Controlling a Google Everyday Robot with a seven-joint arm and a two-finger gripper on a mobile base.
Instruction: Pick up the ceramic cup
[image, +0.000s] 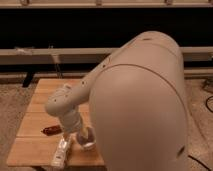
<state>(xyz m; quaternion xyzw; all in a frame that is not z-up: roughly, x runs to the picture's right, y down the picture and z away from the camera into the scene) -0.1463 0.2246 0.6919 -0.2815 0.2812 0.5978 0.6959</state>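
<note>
The small white ceramic cup (89, 143) stands near the front edge of the wooden table (40, 102). Only part of it shows below the end of my arm. My gripper (83, 136) is near the cup, well above the table, and much of it is hidden by the wrist. The large white arm shell (145, 105) fills the right half of the view.
A white wrapped oblong packet (62, 152) lies just left of the cup at the table's front edge. A small red-brown object (51, 130) lies further left. A dark wall with a rail (30, 52) runs behind the table. The table's right part is hidden by the arm.
</note>
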